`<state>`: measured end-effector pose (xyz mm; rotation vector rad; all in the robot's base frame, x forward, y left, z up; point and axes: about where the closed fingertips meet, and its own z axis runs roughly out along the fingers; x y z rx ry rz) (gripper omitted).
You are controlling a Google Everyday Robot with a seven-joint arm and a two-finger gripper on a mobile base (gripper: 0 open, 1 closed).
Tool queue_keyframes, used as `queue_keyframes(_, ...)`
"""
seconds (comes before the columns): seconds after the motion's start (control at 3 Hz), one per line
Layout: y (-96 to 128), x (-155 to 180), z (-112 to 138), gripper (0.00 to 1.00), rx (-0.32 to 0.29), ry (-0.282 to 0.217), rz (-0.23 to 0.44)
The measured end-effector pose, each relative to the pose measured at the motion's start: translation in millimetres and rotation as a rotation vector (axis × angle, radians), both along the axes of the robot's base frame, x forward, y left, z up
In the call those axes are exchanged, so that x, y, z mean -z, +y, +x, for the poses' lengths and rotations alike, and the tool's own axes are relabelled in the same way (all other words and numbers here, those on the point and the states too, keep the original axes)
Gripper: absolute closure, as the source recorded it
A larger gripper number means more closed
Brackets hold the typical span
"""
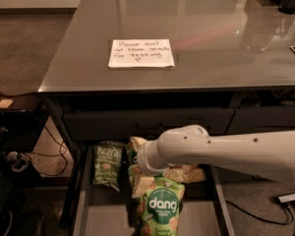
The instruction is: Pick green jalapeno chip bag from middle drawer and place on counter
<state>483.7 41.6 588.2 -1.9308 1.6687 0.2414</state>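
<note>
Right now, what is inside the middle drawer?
The green jalapeno chip bag lies at the left of the middle drawer, a dang pouch and a pale snack bag beside it. The arm and gripper, down among them, cover the rest.

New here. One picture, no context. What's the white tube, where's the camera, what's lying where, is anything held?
The thick white tube is the robot's single arm, reaching in from the right. Its gripper sits at the arm's left end, low over the open drawer, hidden behind the wrist, so whether it holds anything cannot be seen.

There is only one camera view. It looks down from above and in front of the furniture; where it is mounted is not recorded.

The glossy grey counter carries a white handwritten paper note. Below it, the wide shallow dark-grey metal drawer is pulled out. Inside lie a dull olive-green crinkly "Kettle" chip bag at the left, a bright green "dang" pouch nearer the front, and a pale tan snack bag under the arm.
</note>
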Motion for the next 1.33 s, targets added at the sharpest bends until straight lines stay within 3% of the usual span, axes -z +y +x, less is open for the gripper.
queue_keyframes(0.33,33,42,3,0.00,0.000,0.039,0.013)
queue_keyframes(1.0,32,62,9,0.00,0.011,0.032,0.032)
queue_keyframes(1.33,54,85,19,0.00,0.000,0.020,0.086)
